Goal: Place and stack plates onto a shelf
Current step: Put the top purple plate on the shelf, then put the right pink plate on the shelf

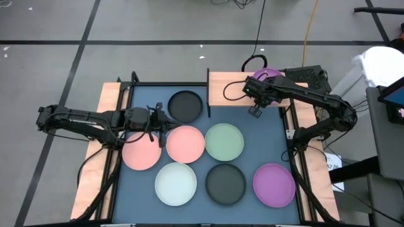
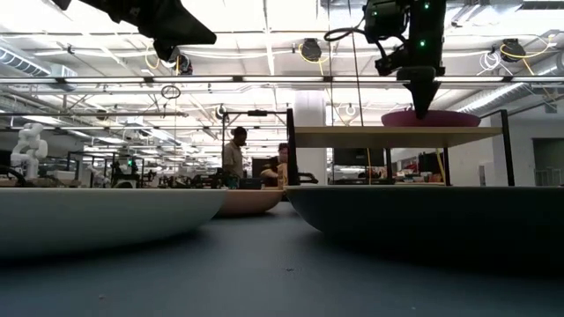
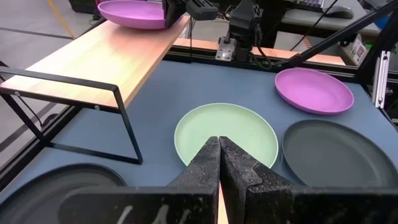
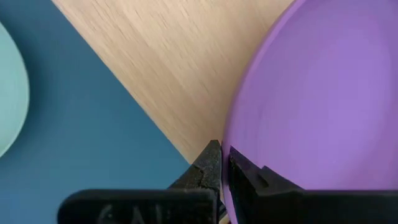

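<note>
One matte purple plate [image 4: 323, 93] on light-wood shelf [image 4: 180, 56], rim pinched in right gripper [image 4: 225, 163] jaws.

Lab — robot rigs [image 2: 31, 145], trussed ceiling.

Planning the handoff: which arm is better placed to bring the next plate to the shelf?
Left, probably: the left gripper hovers by the pink round plate, while the right gripper is at the purple plate on the light-wood shelf.
</note>
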Motion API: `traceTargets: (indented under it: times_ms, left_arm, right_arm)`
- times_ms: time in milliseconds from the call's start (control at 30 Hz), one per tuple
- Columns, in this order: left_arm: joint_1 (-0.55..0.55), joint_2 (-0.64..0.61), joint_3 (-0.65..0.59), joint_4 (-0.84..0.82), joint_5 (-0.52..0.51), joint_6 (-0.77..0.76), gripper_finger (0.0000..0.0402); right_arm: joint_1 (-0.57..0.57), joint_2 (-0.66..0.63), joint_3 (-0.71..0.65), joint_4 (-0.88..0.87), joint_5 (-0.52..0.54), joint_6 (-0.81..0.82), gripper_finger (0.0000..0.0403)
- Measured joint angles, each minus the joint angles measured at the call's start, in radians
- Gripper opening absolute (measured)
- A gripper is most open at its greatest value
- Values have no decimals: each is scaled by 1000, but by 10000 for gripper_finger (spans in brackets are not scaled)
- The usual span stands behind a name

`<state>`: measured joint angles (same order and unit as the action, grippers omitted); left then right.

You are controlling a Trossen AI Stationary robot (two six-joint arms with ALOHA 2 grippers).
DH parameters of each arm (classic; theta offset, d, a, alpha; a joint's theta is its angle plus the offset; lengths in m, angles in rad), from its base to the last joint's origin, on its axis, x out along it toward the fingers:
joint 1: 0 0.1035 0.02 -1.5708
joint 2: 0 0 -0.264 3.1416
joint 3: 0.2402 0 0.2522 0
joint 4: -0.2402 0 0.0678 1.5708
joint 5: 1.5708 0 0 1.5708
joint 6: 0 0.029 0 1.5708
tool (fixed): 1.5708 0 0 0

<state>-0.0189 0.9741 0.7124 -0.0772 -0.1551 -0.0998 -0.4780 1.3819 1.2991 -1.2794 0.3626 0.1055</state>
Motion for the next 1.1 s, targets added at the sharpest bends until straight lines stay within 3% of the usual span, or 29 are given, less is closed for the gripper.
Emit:
traceTargets:
  times_ms: [600, 1100]
  left_arm:
    - [0, 0, 0, 0, 0, 0, 3]
    - [0, 0, 0, -2, -1, -1, 3]
  right_arm:
    - [-1, 0, 0, -18, 0, 14, 5]
    - [43, -51, -1, 42, 31, 79, 141]
